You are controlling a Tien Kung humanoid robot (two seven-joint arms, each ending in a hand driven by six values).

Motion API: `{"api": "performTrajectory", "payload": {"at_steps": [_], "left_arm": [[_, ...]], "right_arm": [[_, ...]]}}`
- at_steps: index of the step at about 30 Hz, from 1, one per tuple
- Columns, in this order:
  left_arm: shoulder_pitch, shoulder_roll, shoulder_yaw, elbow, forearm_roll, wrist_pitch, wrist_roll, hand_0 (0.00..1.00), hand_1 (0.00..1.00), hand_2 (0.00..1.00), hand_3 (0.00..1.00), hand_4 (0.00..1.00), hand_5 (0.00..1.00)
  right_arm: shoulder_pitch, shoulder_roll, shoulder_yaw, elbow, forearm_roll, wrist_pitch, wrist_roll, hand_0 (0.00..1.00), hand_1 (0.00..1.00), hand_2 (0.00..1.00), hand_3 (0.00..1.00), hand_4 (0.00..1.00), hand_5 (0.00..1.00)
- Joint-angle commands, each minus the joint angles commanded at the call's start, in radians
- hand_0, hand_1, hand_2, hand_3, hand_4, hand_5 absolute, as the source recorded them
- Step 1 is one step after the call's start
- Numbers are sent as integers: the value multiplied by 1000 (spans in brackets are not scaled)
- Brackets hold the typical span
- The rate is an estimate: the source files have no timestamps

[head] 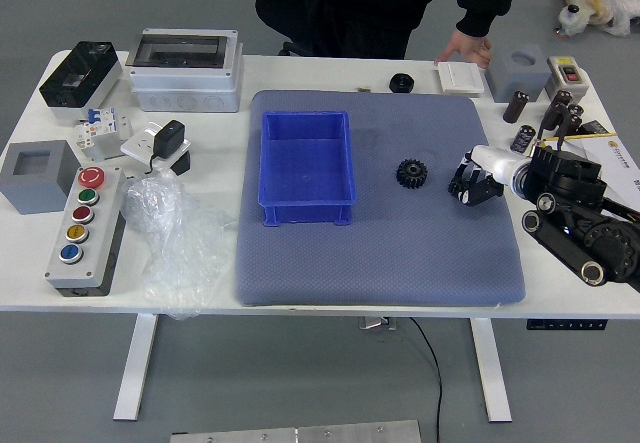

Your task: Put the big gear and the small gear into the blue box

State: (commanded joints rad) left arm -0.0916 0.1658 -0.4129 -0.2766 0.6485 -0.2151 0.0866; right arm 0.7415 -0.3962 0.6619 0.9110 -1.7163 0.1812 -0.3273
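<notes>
The right hand (476,181) hangs low over the right part of the grey-blue mat (390,253), its black end close to the mat's surface. One black toothed gear (411,173) lies flat on the mat, just left of that hand and apart from it. A second gear cannot be made out; dark shapes at the hand may hide it. The blue box (306,167) stands open-topped on the mat, left of the gear, with nothing visible inside. The left arm is out of view.
A person stands at the far side, one hand on a white box (460,78). A black round part (401,83) lies beyond the mat. At left are a button panel (86,228), a grey block (40,176) and clear plastic wrap (177,243).
</notes>
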Motion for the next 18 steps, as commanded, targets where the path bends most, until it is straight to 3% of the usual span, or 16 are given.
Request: {"api": "performTrajectory", "payload": {"at_steps": [18], "left_arm": [[0, 1, 7, 0, -1, 0, 0, 862, 831, 829, 784, 601, 375]], "right_arm": [[-4, 4, -1, -2, -19, -42, -11, 264, 313, 400, 626, 542, 180]]}}
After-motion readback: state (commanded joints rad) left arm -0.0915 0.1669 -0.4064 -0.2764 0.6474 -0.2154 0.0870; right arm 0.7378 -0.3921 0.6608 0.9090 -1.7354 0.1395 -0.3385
